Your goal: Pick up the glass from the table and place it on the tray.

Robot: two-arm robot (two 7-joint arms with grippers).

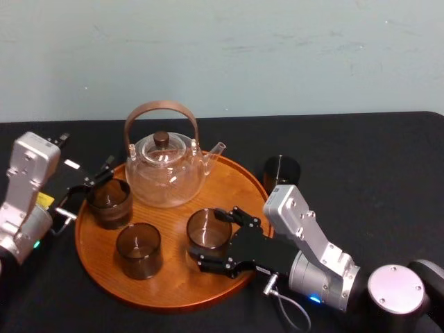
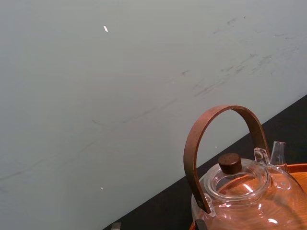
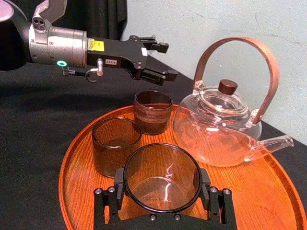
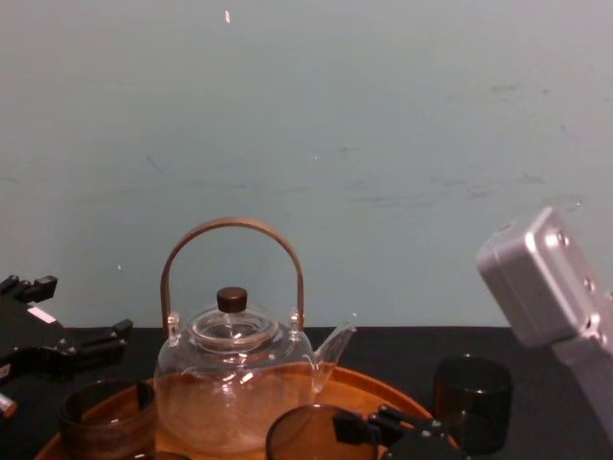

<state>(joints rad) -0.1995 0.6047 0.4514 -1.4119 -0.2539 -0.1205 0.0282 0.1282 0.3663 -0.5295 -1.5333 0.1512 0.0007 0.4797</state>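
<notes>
The glass (image 1: 207,227) is on the tray (image 1: 177,277), just toward 3 o'clock of its middle; whether its base already rests on the wood I cannot tell. The right gripper (image 3: 162,186) reaches in over the rim from about 4 o'clock, its fingers (image 3: 119,189) clamped on the glass, one at each side. Around it stand a second glass (image 1: 138,250) at 8 o'clock, close by, a third glass (image 1: 109,202) at 10 o'clock, and the clear teapot (image 1: 165,173) at 12 o'clock. The left gripper (image 3: 167,60) hovers just off the tray's left edge, beyond the third glass, fingers apart and holding nothing. Off the tray, at 2 o'clock, a dark glass (image 1: 281,172) stands on the black worktop (image 1: 374,180).

The carry looks done and the step in hand is the set-down. The next move calls for a gentle lowering until the base sits flat, then spreading the fingers just enough to free the wall, and backing out toward 4 o'clock; a sideways drag could knock the neighbour at 8 o'clock.
</notes>
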